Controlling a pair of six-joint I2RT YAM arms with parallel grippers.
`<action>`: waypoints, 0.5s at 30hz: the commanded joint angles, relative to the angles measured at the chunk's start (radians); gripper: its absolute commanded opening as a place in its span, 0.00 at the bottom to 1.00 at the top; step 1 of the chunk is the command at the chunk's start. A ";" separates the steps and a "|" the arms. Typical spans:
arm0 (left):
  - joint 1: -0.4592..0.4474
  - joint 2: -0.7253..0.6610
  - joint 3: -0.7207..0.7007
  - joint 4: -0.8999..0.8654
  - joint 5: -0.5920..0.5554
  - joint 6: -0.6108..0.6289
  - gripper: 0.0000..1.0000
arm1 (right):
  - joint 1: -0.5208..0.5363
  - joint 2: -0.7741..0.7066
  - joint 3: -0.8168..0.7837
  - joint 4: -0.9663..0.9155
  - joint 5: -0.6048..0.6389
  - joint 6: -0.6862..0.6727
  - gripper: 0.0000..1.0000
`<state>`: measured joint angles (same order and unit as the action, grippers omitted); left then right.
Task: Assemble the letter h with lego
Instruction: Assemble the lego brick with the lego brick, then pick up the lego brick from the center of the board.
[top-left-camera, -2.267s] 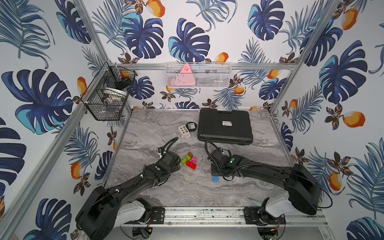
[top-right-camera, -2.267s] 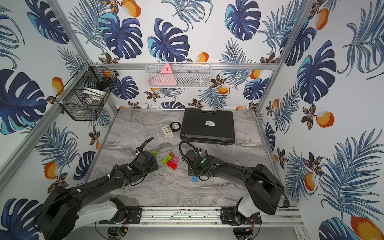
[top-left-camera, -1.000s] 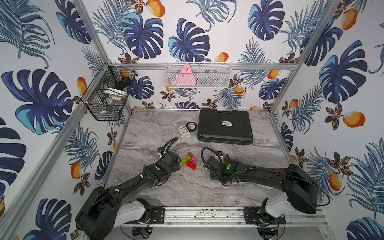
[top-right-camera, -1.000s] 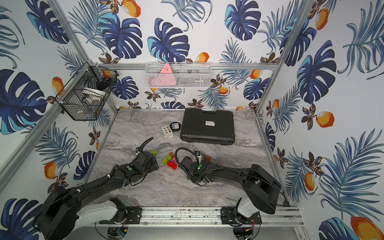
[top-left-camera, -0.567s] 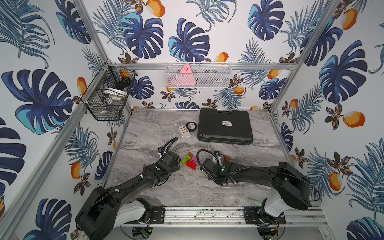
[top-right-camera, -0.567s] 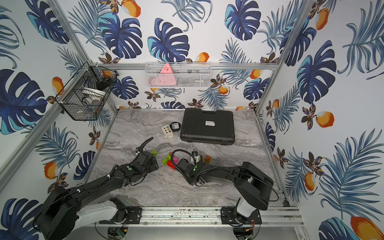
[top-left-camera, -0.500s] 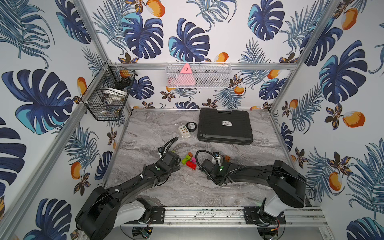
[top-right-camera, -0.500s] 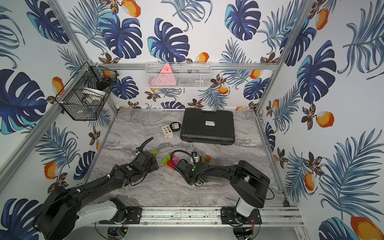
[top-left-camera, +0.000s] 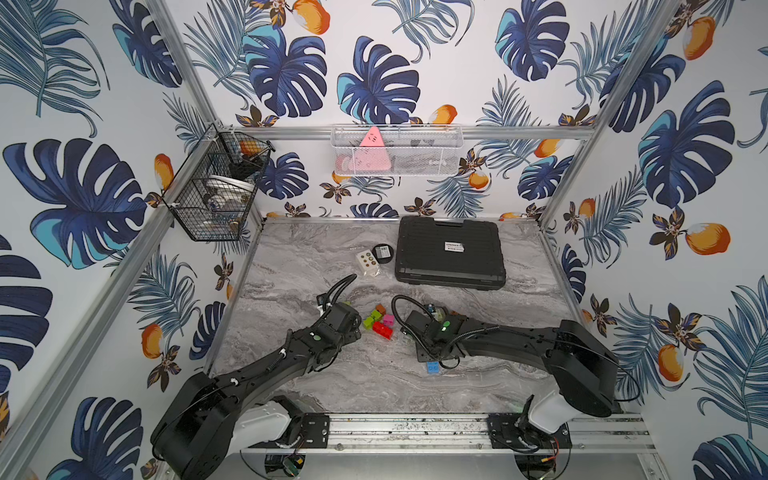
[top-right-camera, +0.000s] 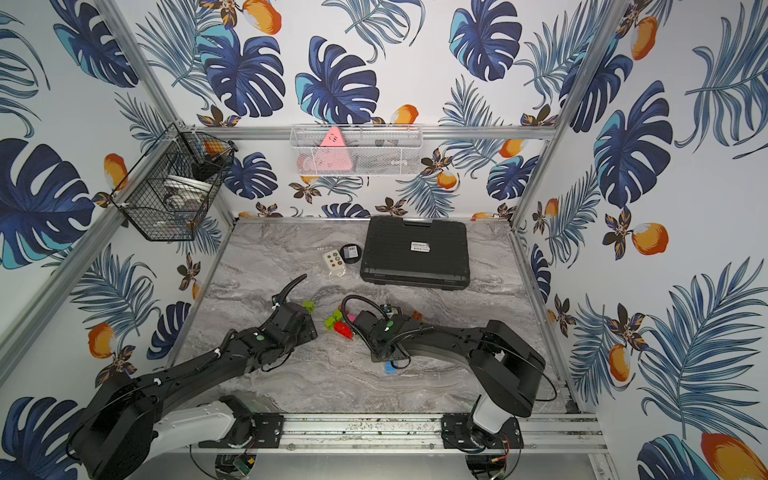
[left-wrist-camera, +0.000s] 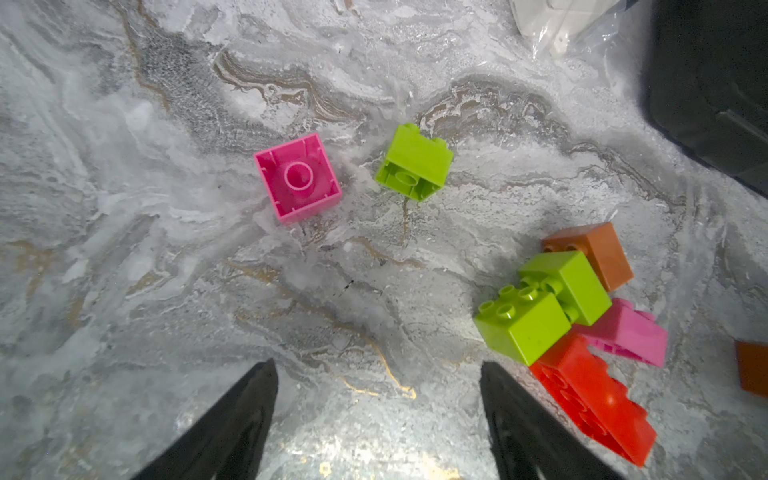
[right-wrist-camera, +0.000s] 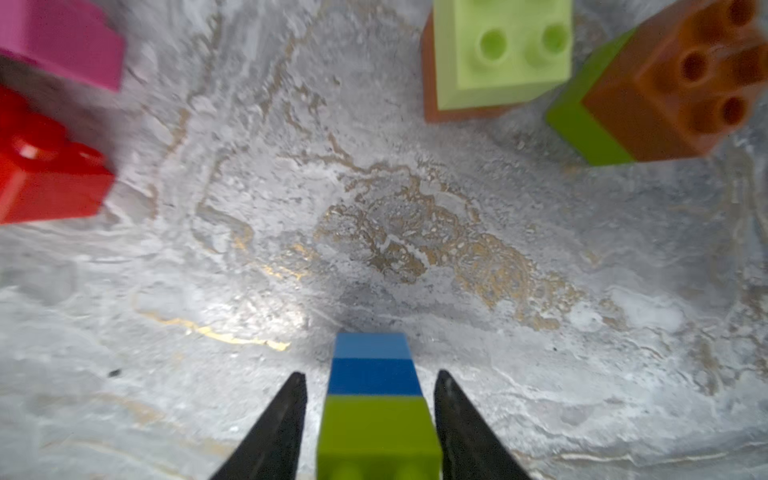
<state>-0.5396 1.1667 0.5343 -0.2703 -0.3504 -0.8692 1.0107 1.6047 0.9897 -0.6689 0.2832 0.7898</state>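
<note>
— What does the bench (top-left-camera: 332, 257) look like?
— Grey marble with white swirls and thin gold veins. The walls (top-left-camera: 685, 291) are white, printed with dark-blue leaves and orange fruit.
— And the bricks?
— The left wrist view shows a magenta brick (left-wrist-camera: 297, 178), a lone lime brick (left-wrist-camera: 415, 162), a lime pair (left-wrist-camera: 523, 328), a brown-orange brick (left-wrist-camera: 598, 253), a pink brick (left-wrist-camera: 627, 332) and a long red brick (left-wrist-camera: 594, 399).
— The stack (right-wrist-camera: 374, 395)?
— Light blue, then darker blue, then lime. A sky-blue brick (top-left-camera: 432, 367) shows in both top views.
— The case (top-left-camera: 449, 253)?
— Black, with a small white label.
</note>
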 joint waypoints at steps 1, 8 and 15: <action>0.001 -0.002 -0.002 0.000 -0.011 -0.009 0.82 | -0.017 -0.056 0.020 -0.089 -0.062 -0.042 0.58; 0.001 0.001 -0.002 0.001 -0.007 -0.009 0.82 | -0.073 -0.113 0.017 -0.078 -0.125 -0.056 0.56; 0.001 0.004 -0.002 -0.001 -0.010 -0.008 0.82 | -0.076 -0.069 0.006 -0.061 -0.186 -0.045 0.49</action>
<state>-0.5396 1.1683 0.5339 -0.2703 -0.3504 -0.8692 0.9356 1.5272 1.0031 -0.7254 0.1356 0.7403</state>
